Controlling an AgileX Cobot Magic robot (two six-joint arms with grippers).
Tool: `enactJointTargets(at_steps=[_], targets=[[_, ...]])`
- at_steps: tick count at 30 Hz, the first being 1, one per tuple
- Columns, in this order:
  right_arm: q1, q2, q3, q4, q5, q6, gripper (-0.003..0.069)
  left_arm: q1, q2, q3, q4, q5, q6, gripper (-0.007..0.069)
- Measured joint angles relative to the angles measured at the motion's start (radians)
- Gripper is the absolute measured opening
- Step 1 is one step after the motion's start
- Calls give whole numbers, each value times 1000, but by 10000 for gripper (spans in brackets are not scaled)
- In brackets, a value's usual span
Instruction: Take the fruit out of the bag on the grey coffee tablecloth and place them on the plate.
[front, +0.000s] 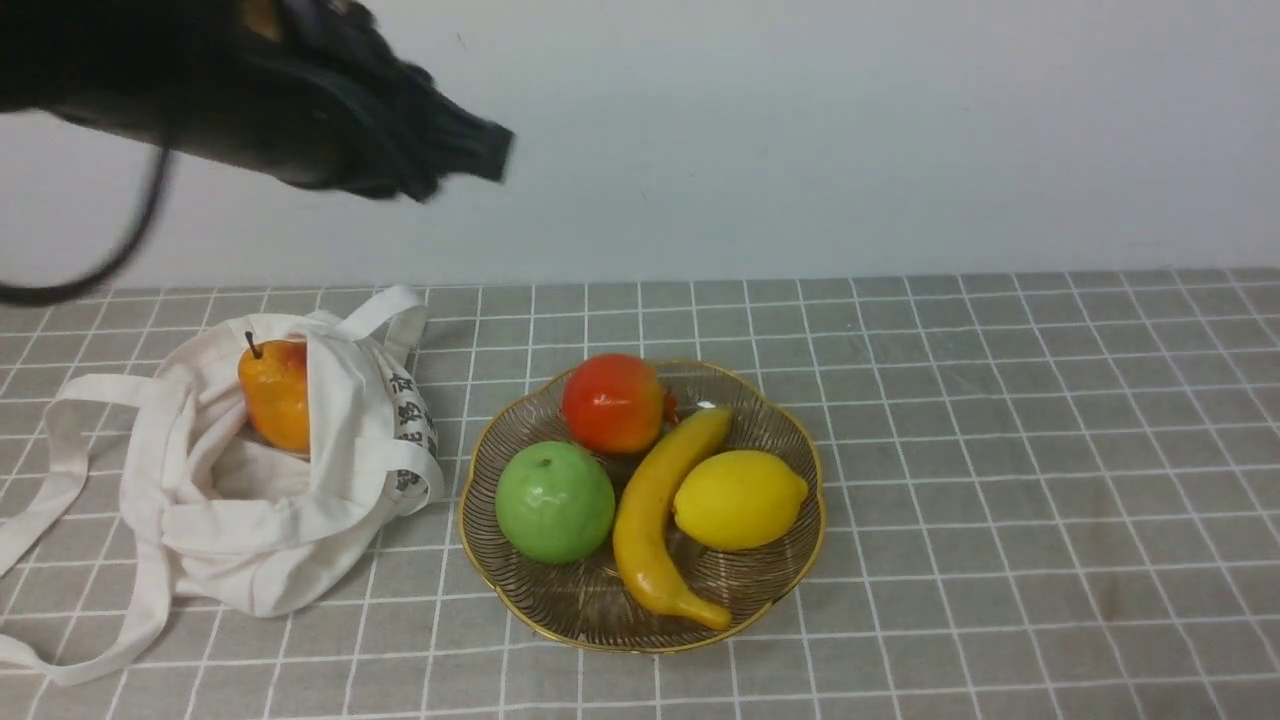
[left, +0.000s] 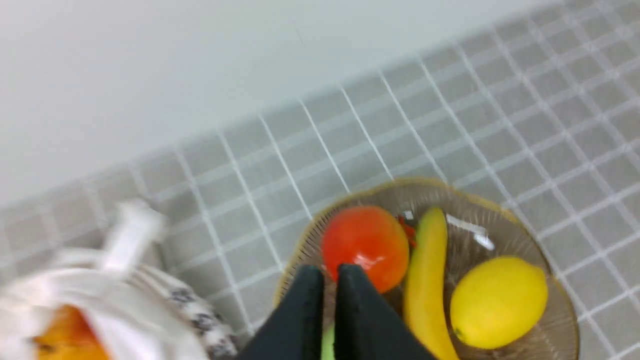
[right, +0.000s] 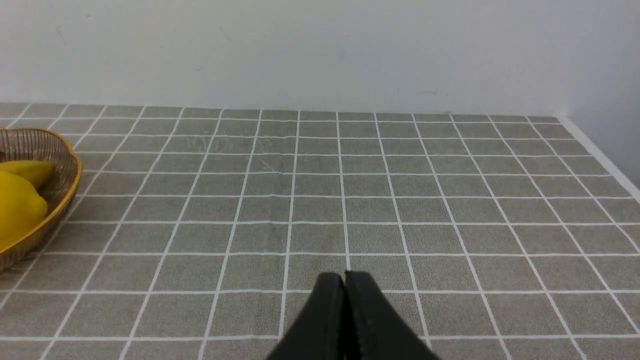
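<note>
The off-white bag (front: 250, 480) lies at the left of the grey coffee tablecloth (front: 1000, 500), its mouth open. An orange-yellow pear (front: 275, 392) with a dark stem stands inside it. The red-orange fruit (front: 612, 403) rests at the back of the gold-rimmed plate (front: 520, 608), and shows again in the left wrist view (left: 365, 245). My left gripper (front: 490, 150) hangs high above the cloth, between bag and plate, blurred, its fingers (left: 305, 300) pressed together with nothing held. My right gripper (right: 345, 280) is shut and empty over bare cloth, right of the plate (right: 60, 200).
On the plate also lie a green apple (front: 555, 502), a yellow banana (front: 650, 520) and a lemon (front: 738, 498). The bag's long straps (front: 60, 480) trail over the cloth to the left. A pale wall (front: 800, 130) closes the back of the table.
</note>
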Motion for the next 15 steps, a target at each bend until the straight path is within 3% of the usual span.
enactJointTargets(at_steps=[5,10,15], targets=[[0,0,0,0,0,0,-15,0,-260,108,14,-15,-28,-8],[0,0,0,0,0,0,-15,0,-605,350,18,-120,-144,-8],[0,0,0,0,0,0,-15,0,-816,536,21,-167,-154,-8]])
